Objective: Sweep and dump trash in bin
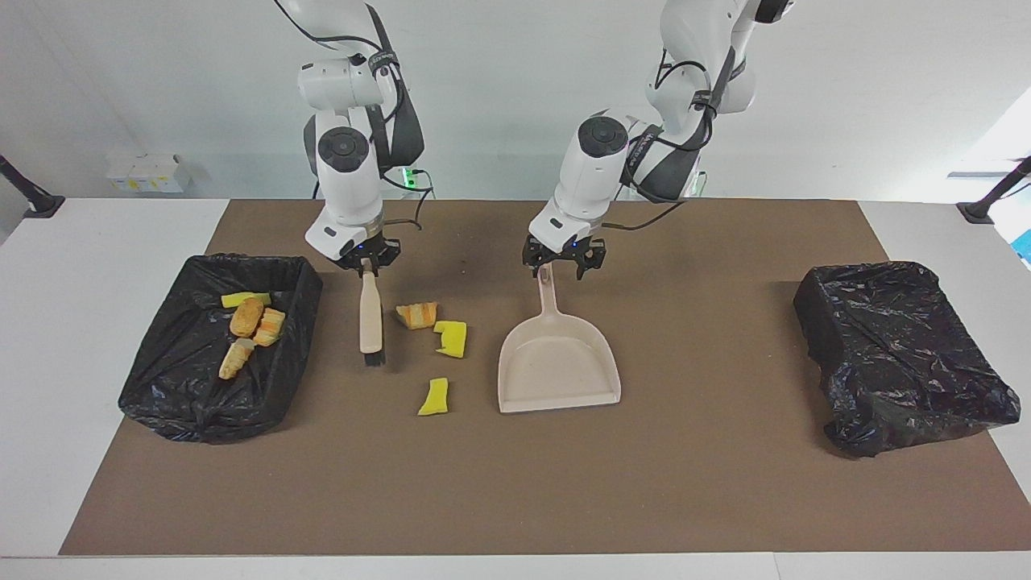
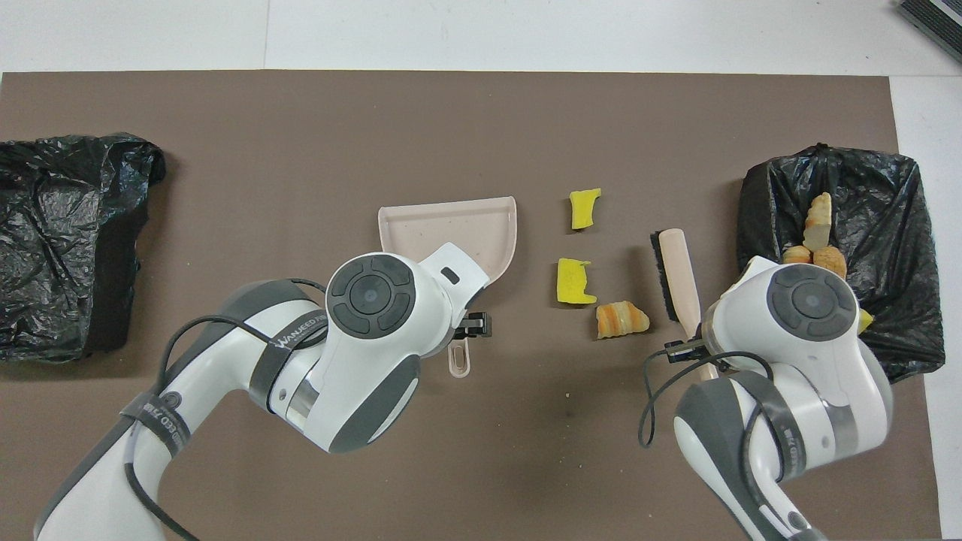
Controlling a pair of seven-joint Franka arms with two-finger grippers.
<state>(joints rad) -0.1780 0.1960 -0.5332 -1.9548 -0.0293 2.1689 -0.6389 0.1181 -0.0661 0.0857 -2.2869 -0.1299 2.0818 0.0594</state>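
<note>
A: How are the jaws set?

B: The right gripper (image 1: pixel 367 266) is clamped on the handle of the brush (image 1: pixel 370 316), whose black bristles are held above the mat beside the orange bread lump (image 1: pixel 417 314). The left gripper (image 1: pixel 554 268) is held over the dustpan (image 1: pixel 557 362) handle with its jaws spread; contact cannot be told.

A: Where is the trash found?

B: Three chunks are seen between the brush and the dustpan: the lump, a yellow sponge bit (image 1: pixel 451 337) and another yellow bit (image 1: pixel 435 397). Four more are held in the black-lined bin (image 1: pixel 201 395) at the right arm's end.
</note>
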